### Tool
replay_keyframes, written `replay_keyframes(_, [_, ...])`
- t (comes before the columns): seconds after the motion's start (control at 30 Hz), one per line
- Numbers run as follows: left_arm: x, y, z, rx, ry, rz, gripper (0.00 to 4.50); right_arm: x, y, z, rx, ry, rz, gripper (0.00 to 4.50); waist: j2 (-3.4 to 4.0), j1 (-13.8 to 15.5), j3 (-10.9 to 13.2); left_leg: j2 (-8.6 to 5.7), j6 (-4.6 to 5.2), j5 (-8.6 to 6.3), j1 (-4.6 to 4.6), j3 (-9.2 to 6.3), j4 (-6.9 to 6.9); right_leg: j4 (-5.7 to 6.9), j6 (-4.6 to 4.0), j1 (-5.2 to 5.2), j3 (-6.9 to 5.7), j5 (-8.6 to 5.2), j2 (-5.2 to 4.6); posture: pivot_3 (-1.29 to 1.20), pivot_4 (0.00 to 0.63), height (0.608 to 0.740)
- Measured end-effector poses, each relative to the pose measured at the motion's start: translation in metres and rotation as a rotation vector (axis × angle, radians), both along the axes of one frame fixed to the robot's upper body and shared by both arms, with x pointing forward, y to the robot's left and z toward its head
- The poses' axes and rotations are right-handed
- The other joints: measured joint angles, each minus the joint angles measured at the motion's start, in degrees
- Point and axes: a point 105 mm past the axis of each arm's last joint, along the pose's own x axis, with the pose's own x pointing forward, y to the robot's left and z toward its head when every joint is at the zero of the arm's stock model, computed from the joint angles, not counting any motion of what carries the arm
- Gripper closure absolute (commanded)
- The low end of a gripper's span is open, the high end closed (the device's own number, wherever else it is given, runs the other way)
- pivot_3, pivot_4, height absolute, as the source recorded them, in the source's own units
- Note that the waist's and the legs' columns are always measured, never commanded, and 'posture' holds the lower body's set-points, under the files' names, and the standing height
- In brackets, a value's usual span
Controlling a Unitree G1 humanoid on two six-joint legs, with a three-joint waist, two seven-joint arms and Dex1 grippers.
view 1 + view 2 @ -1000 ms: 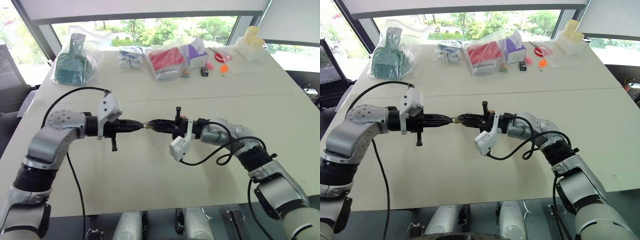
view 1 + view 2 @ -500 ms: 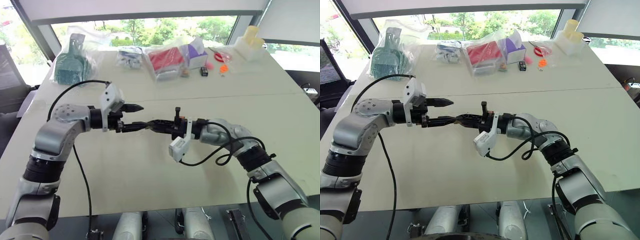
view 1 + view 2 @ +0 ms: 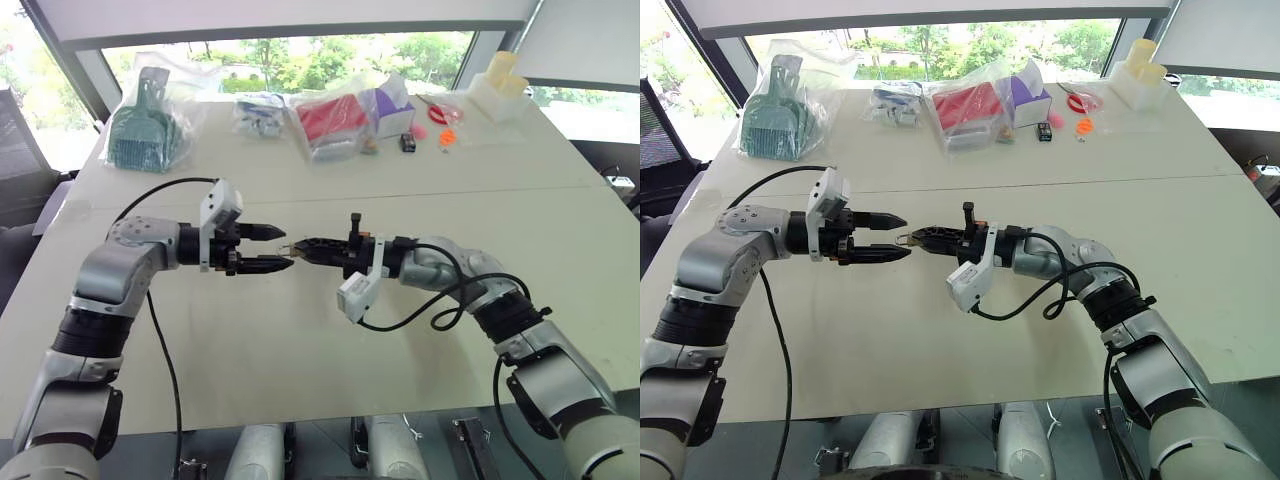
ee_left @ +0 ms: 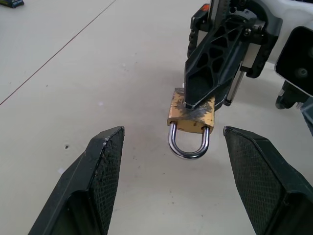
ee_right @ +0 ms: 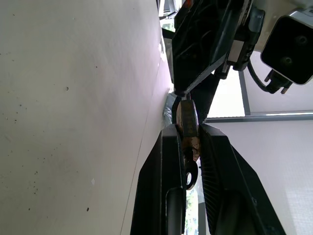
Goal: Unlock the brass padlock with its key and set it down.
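1 left end effector (image 4: 168,181) newly spread, brass padlock (image 4: 191,114) released

One brass padlock (image 4: 191,114), two pincers, left (image 3: 283,248) and right (image 3: 300,246).

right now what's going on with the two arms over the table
The right end effector is shut on a small brass padlock, holding it above the table with the shackle facing the other arm. The left end effector is open just in front of it, not touching the padlock.
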Motion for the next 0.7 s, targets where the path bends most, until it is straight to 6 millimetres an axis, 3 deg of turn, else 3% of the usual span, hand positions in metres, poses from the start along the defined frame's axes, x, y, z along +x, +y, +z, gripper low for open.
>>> replay_keyframes(0.6, [0.0026, -0.0094, 0.0027, -0.021, -0.004, -0.026, 1.16, 0.0001, 0.0, 0.0001, 0.0, 0.0, -0.001, 4.5, 0.0, 0.0, 0.0, 0.0, -0.01, 0.01, 0.0, 0.0, 0.0, 0.0, 0.0, 0.0, 0.0, 0.0, 0.0, 0.0, 0.15, 0.74])
replay_keyframes(0.7, [0.0024, -0.0098, 0.0015, -0.015, -0.001, -0.028, 1.99, 0.0001, 0.0, 0.0001, 0.0, 0.0, -0.001, 4.5, 0.0, 0.0, 0.0, 0.0, 0.0, 0.0, 0.0, 0.0, 0.0, 0.0, 0.0, 0.0, 0.0, 0.0, 0.0, 0.0, 0.15, 0.74])
